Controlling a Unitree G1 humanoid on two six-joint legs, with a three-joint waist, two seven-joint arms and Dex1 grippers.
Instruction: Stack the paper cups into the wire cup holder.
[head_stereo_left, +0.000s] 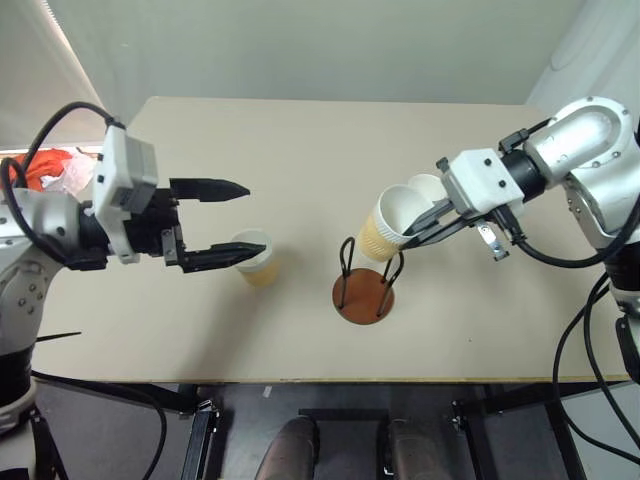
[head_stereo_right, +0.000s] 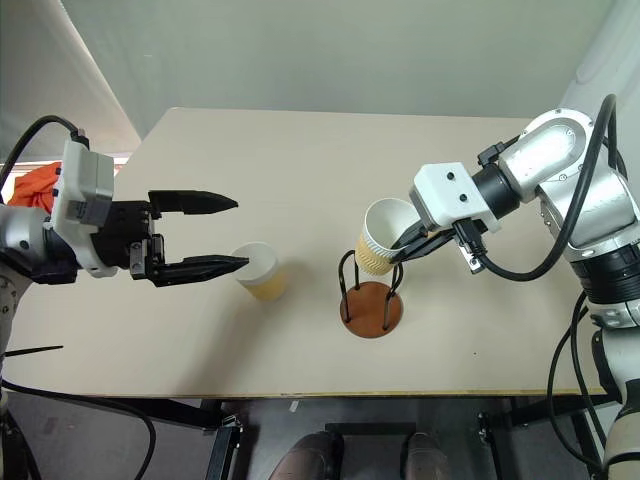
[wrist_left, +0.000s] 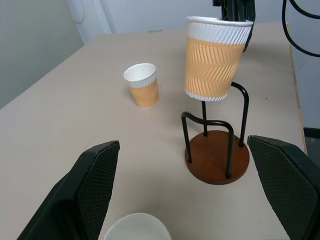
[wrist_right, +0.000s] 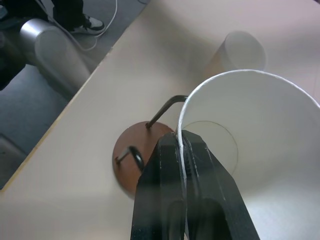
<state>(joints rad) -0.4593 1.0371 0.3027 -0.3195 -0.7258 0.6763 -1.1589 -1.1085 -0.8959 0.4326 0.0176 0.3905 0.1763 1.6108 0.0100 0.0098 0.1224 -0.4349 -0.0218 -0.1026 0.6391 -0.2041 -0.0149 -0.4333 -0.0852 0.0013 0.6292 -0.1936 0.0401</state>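
Observation:
My right gripper is shut on the rim of a paper cup, one finger inside and one outside. The cup hangs tilted just above the wire cup holder, whose black loops rise from a reddish-brown disc base. In the right wrist view the fingers pinch the white rim over the holder. A second paper cup stands on the table beside the lower finger of my open left gripper, which holds nothing. A third cup stands upright beyond the holder, partly hidden in the head views.
The beige table has its front edge close below the holder. A red and white bundle lies off the table's left side. Black cables hang at both arms.

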